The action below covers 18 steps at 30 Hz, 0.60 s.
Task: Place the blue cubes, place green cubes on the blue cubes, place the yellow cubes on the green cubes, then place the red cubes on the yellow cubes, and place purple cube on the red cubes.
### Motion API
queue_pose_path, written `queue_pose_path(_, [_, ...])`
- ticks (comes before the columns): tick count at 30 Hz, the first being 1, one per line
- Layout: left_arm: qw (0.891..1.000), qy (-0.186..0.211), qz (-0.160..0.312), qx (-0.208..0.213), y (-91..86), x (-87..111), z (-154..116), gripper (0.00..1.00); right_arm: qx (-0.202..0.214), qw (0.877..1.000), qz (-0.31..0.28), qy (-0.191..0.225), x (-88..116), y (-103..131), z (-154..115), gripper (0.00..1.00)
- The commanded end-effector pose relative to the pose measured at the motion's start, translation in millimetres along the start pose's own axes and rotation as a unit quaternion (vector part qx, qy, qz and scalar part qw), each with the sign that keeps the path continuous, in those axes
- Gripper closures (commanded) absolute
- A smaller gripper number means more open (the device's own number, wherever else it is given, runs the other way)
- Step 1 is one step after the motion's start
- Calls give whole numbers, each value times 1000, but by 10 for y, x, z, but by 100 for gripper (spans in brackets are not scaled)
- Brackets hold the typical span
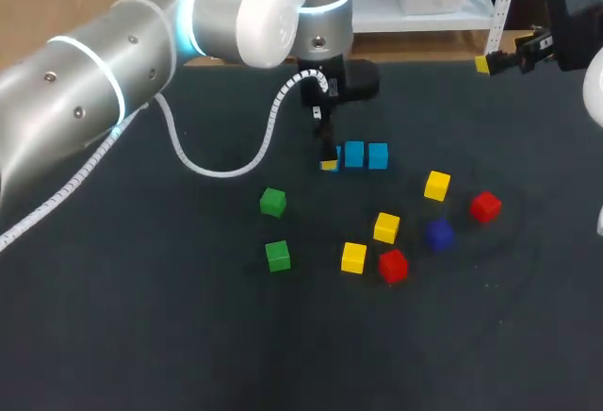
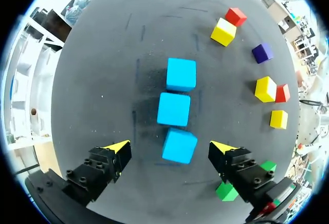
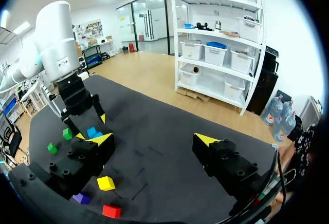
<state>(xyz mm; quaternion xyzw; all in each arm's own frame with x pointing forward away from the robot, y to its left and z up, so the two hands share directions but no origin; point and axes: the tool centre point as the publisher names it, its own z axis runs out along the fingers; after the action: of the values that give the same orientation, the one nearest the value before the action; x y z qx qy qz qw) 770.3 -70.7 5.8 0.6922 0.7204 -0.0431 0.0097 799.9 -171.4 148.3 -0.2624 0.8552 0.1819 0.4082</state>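
Three blue cubes lie in a row on the dark table; the nearest one (image 2: 179, 145) sits between the fingers of my left gripper (image 2: 171, 149), which is open with a gap on each side. The other two blue cubes (image 2: 174, 109) (image 2: 181, 74) lie to the right of it. In the head view the left gripper (image 1: 330, 158) stands at the row's left end, beside blue cubes (image 1: 354, 154) (image 1: 378, 156). Two green cubes (image 1: 272, 202) (image 1: 277, 255) lie to the front left. Yellow cubes (image 1: 437, 185) (image 1: 386, 227) (image 1: 353, 257), red cubes (image 1: 485, 206) (image 1: 393, 265) and a purple cube (image 1: 438, 234) are scattered to the front right. My right gripper (image 1: 495, 60) (image 3: 153, 141) hangs open and empty at the table's far right.
The left arm's white coiled cable (image 1: 226, 161) hangs over the table left of the blue row. The table's far edge (image 1: 424, 60) runs close behind the grippers.
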Motion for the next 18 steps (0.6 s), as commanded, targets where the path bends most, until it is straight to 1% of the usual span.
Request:
queue_pose_path(1, [1000,-3,3,-9,-52,6,16,0,-3,1000,0,-1,4,-11,2,0])
queue_pose_path(7, [1000,6,1,-25,11,25,43,0,-3,1000,0,-1,4,-11,2,0])
queue_pose_path(13, [999,-2,-4,-35,41,21,35,0,-3,1000,0,-1,4,-11,2,0])
queue_pose_path(14, [999,-3,-4,-35,42,18,34,11,-3,1000,0,-1,4,-11,2,0])
queue_pose_path(15, [999,-4,-4,-36,43,15,32,31,-3,1000,0,-1,4,-11,2,0])
queue_pose_path(16, [999,-5,-4,-35,44,12,30,42,-3,1000,0,-1,4,-11,2,0])
queue_pose_path(18, [999,-6,-4,-35,45,11,30,43,-3,1000,0,-1,4,-11,2,0])
